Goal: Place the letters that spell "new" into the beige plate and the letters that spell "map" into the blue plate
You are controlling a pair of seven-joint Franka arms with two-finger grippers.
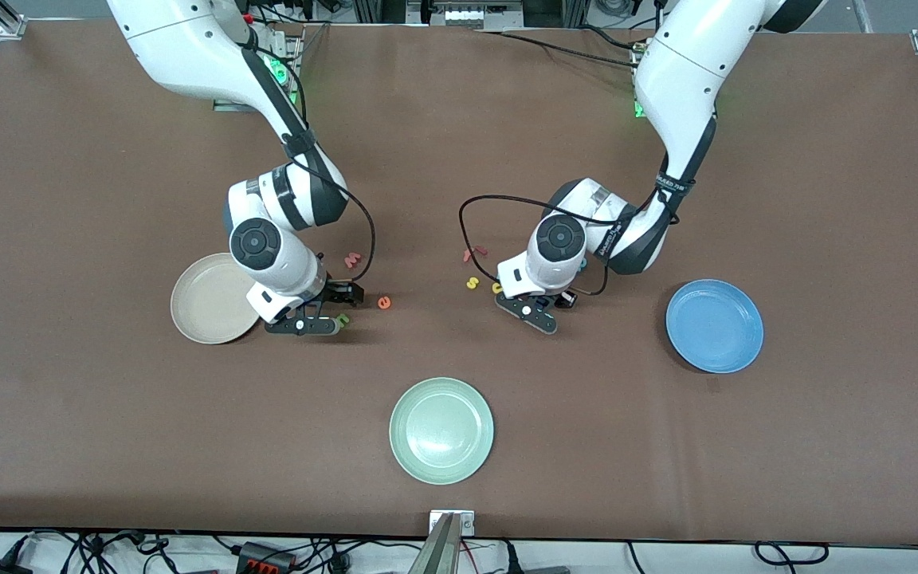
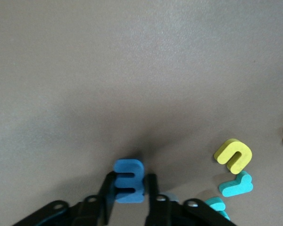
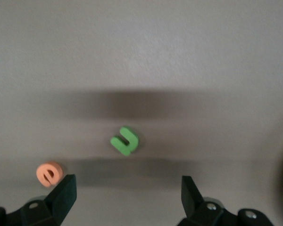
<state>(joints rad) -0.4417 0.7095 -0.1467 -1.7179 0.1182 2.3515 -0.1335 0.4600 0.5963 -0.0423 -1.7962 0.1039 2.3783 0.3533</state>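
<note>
My left gripper [image 2: 129,188] is shut on the blue m [image 2: 129,168], low at the table near the middle; in the front view this gripper [image 1: 564,301] hides the m. A yellow letter [image 2: 233,155] and two teal letters [image 2: 237,185] lie beside it; I cannot tell which are the a and the p. My right gripper [image 3: 127,193] hangs open over the dark green n [image 3: 124,141], with the orange e [image 3: 49,173] beside one finger. The n [image 1: 343,320], e [image 1: 384,302] and pinkish-red w [image 1: 353,260] lie beside the beige plate [image 1: 200,307]. The blue plate [image 1: 714,325] sits toward the left arm's end.
A larger pale green plate [image 1: 441,430] sits nearest the front camera, mid-table. A red f [image 1: 474,254] and a yellow s [image 1: 472,282] lie near the left gripper. Brown table surface stretches wide around the plates.
</note>
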